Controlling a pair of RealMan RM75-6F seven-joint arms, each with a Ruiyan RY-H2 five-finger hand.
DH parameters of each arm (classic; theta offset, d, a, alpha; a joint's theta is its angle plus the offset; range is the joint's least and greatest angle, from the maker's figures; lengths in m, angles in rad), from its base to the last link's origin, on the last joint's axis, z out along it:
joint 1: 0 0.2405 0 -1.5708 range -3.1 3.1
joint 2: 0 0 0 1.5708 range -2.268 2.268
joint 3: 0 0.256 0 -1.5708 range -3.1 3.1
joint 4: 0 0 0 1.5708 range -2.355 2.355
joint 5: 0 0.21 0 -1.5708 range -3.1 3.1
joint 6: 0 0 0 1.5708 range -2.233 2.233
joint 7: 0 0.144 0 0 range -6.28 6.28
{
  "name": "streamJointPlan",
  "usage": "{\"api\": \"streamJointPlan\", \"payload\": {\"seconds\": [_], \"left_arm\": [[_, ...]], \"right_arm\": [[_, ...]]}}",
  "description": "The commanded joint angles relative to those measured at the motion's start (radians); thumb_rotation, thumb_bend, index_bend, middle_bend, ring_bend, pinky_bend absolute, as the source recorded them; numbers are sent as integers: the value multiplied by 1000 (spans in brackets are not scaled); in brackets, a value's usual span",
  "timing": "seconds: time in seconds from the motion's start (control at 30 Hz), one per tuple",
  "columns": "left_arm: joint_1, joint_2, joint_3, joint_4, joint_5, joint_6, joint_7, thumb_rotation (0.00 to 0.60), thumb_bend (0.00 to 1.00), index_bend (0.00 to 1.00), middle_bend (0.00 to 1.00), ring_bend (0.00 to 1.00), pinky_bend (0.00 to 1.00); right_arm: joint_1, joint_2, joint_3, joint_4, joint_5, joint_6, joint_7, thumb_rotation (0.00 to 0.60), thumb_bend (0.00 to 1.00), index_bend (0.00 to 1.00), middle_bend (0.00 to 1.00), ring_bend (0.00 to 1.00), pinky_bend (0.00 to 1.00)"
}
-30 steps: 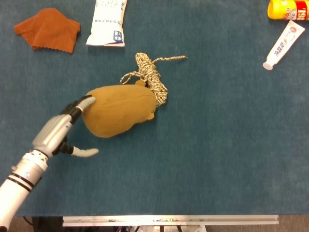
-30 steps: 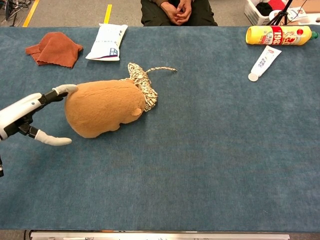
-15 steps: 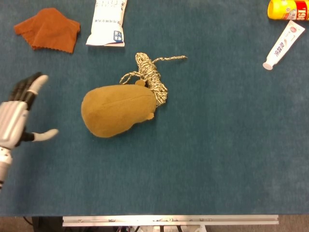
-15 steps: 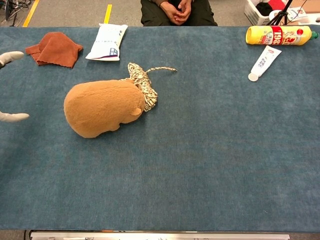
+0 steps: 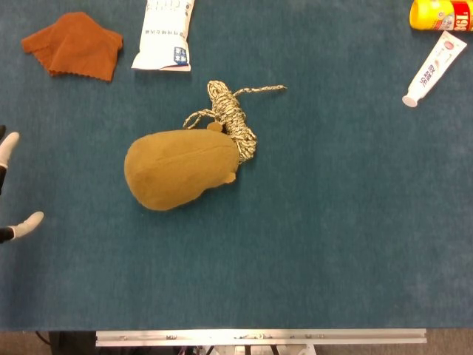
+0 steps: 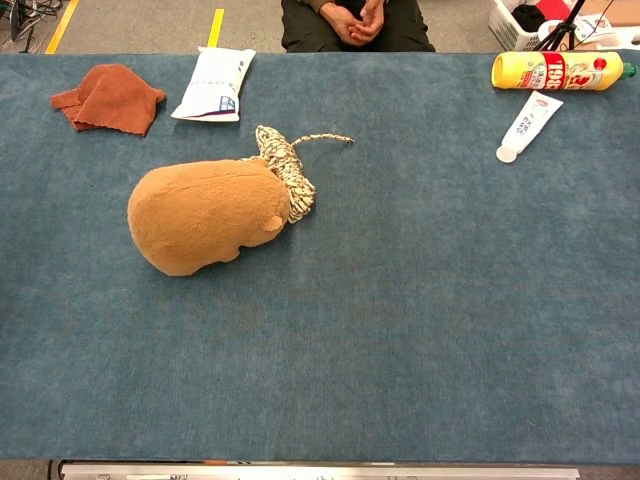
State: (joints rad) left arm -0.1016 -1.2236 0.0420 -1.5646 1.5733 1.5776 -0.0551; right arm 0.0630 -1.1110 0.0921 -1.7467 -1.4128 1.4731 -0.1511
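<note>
At the 9 o'clock edge of the head view, only a sliver of the left robot hand (image 5: pixel 22 224) is being shown: two pale fingertips (image 5: pixel 9 144), spread wide, with nothing being held between them. The chest view is not showing it at all. The right robot hand is not being picked up by either camera.

The plush toy (image 5: pixel 177 168) is being carried by the surface (image 5: pixel 332 222), left of centre and well apart from the fingertips, at their 3 o'clock. It is lying on its side, with no contact being made by either robot hand. The rope bundle (image 5: pixel 233 118) is being pressed against the toy's 1 o'clock end, touching it, with a loose tail trailing off toward 2 o'clock.

Step in hand, as judged: a hands-off interval; the toy is being left untouched and the left robot hand is being kept outside the work area.

Next move, as judged: any fresh contact is calling for a long reach toward 3 o'clock. The fingers would need opening wide for the toy's rounded bulk, and the rope side is being flagged as a snag risk.

Also on the surface, well apart from the toy:
- orange cloth (image 5: pixel 74 43) at 10 o'clock
- white pouch (image 5: pixel 164 33) at 11 o'clock
- tube (image 5: pixel 436 66) and yellow bottle (image 5: pixel 442 13) at 2 o'clock
</note>
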Motion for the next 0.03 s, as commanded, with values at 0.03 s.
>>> {"api": "streamJointPlan", "payload": {"seconds": [0.03], "left_arm": [[3,-2,-4,-4,2,-3,-2,600,44,8,0,0,0]], "right_arm": [[-1,1,1,-2,-2,5,0,600,294,159,265,70,143]]}}
